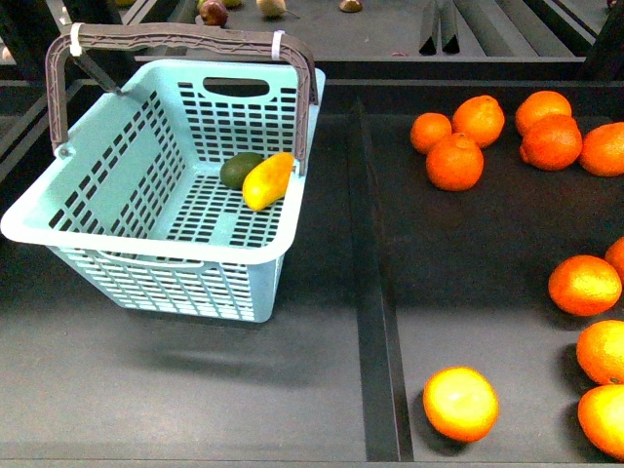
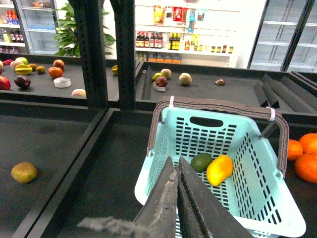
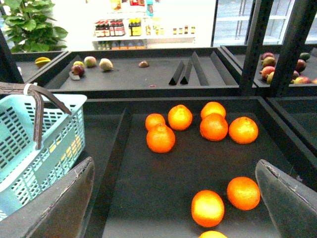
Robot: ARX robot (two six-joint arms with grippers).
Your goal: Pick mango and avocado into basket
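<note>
Mango (image 1: 267, 180) and avocado (image 1: 240, 170) lay touching inside the basket (image 1: 146, 244), avocado at the mango's ten o'clock. We found the left gripper (image 2: 177, 171) clenched, empty; the right gripper (image 3: 173, 198) released, over oranges (image 3: 213, 127). We judged the task complete.
</note>
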